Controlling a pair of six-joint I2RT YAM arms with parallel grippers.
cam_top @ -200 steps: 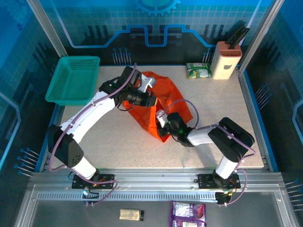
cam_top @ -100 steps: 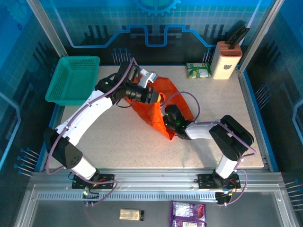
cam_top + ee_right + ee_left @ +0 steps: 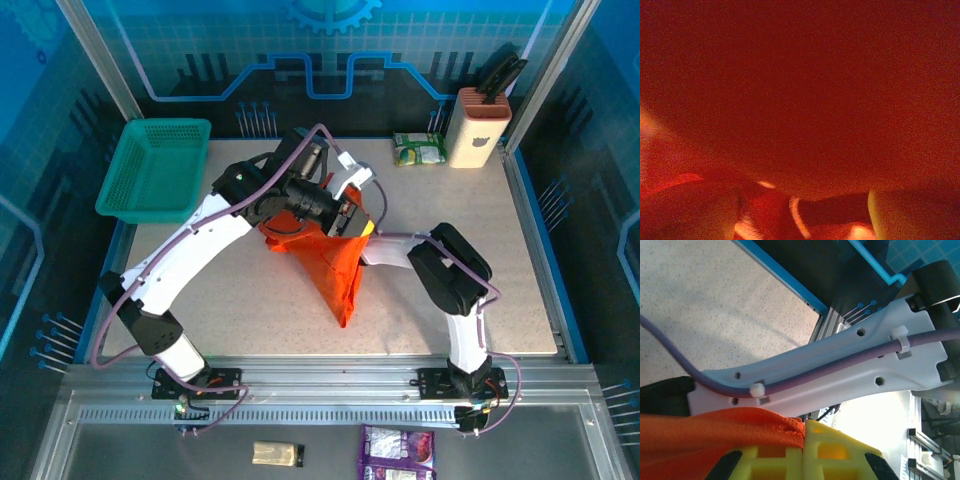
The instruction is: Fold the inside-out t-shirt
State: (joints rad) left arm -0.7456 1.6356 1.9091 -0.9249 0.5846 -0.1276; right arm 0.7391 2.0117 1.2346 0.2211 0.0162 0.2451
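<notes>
Blue panels [image 3: 200,60] wall in a speckled counter [image 3: 250,310] where two white arms meet over an orange-red t-shirt [image 3: 335,270]. The left arm [image 3: 190,250] reaches in from the near left to the middle of the counter, and the left pincer [image 3: 804,452] is clamped on the cloth. Seen from its wrist, the two yellow pads [image 3: 840,455] press together with a hemmed edge of the shirt caught at their seam. A white arm link [image 3: 850,347] carrying a purple cable [image 3: 840,367] crosses just beyond them.

From that grip the t-shirt falls away in a narrowing wedge, its tip pointing toward the near edge. Whether the tip rests on the counter cannot be told from above.

The right arm [image 3: 455,270] bends in from the near right, its forearm reaching the garment's upper right edge. The right pincer [image 3: 800,215] is buried in cloth, its wrist view a dim red glow. Its fingers [image 3: 910,215] stand apart at the two lower corners, with folds of shirt between them.

A teal basket [image 3: 155,165] sits at the far left corner. A green packet [image 3: 418,148] and a knife block [image 3: 478,125] stand at the far right, all well apart from the shirt.
</notes>
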